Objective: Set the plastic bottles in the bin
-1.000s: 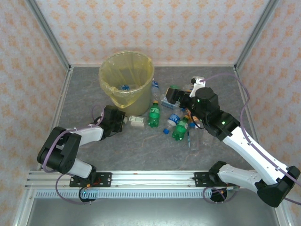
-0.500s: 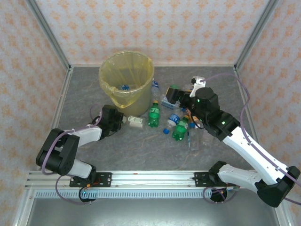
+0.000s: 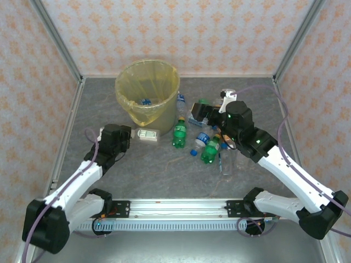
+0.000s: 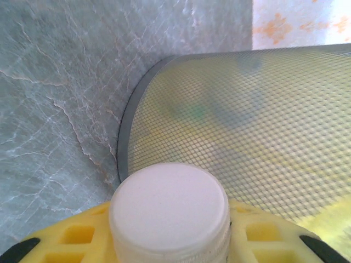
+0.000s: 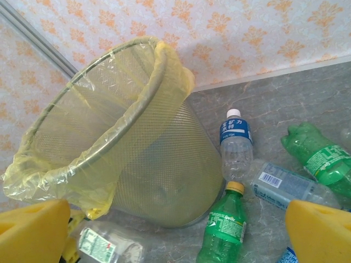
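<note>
With left tool [image 3: 132, 135], pinched a clear bottle [image 3: 147, 135] beside the bin [image 3: 137, 116] near the tabletop's far edge. Held right tool [image 5: 176, 233] spread over loose bottles [image 3: 205, 143]. Judged task early: few binned, most left.

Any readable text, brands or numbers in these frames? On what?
"Sprite": label of the green bottle by the bin.
Blue label on the white-capped bottle: large Chinese characters, partly legible.
Barcode sticker on the lying clear bottle: digits unreadable.
Other labels: blurred.
</note>
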Controlling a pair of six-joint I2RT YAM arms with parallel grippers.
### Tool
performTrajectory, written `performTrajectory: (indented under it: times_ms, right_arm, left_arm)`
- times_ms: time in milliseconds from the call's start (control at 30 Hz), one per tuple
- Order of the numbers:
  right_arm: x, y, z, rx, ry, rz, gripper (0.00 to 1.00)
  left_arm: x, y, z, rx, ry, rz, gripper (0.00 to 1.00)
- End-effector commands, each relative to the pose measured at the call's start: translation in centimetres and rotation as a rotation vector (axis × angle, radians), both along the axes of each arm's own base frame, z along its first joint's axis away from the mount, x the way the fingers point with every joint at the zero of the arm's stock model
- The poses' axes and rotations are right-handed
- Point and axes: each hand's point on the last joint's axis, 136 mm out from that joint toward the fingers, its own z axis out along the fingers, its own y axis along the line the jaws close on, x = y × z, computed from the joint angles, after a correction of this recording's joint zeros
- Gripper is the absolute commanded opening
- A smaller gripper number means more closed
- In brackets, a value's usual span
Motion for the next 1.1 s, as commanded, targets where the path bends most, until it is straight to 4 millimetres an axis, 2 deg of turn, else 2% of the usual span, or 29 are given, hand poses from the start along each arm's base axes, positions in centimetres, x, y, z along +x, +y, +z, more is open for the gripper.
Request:
performTrajectory:
  times_ms: [0,200,333,433,600,733,933,1067]
  right_arm:
    - [0.2,1.2,0.8,0.027,-0.027,0.044,1.0]
    - [0.5,2.3,0.5,0.041,-0.014,0.075,1.0]
    - [0.7,2.7,0.5,0.047,-0.012,0.087,1.0]
    - [0.8,2.9,0.7,0.05,-0.011,0.094,1.0]
    - [0.7,2.7,0.8,0.045,-0.012,0.091,1.0]
    - [0.6,2.3,0.7,0.04,-0.015,0.075,1.0]
    - [0.5,2.0,0.7,0.043,-0.014,0.063,1.0]
    - [0.4,1.6,0.9,0.04,-0.017,0.049,1.0]
  left_arm:
    - [-2.5,2.4,-0.3,0.086,0.057,0.062,0.38]
    - [-4.7,4.6,4.1,0.189,0.017,0.103,0.38]
    - [-5.0,5.6,8.4,0.275,-0.032,0.105,0.38]
    - [-4.7,6.2,12.6,0.343,-0.08,0.11,0.38]
    - [-3.7,6.4,18.5,0.426,-0.149,0.093,0.38]
    - [-2.4,5.8,22.1,0.45,-0.212,0.066,0.38]
    - [0.3,4.7,26.5,0.493,-0.293,0.023,0.38]
    - [2.2,3.9,28.4,0.526,-0.322,-0.009,0.38]
